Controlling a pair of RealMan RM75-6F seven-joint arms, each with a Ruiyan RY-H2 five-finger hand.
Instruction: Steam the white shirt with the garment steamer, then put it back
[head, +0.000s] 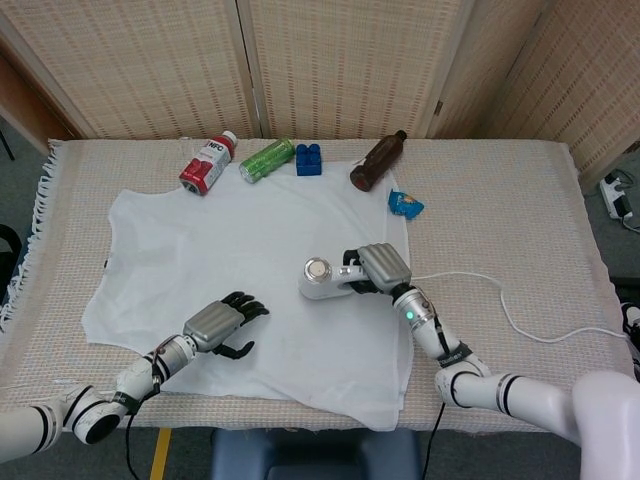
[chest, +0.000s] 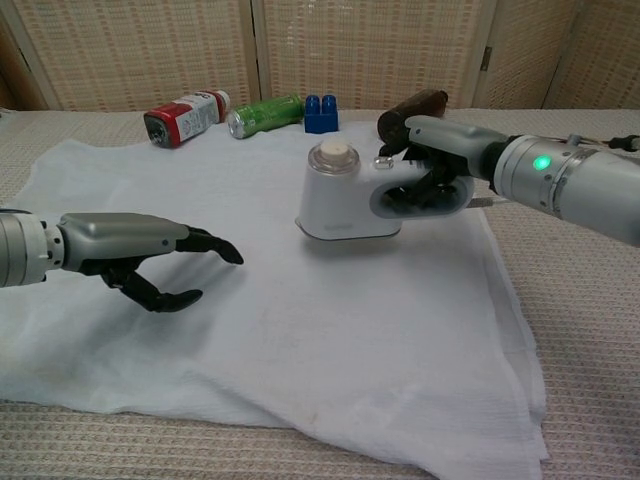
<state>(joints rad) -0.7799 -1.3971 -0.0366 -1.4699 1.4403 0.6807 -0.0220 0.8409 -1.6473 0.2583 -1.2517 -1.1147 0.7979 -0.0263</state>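
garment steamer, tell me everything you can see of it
The garment steamer is a small white handheld unit of glossy plastic, with a round cream cap on top, a flat base and a loop handle. The right hand grips that handle. It stands upright over the middle right of the white shirt, just above or on the cloth. A white cord trails right across the table.
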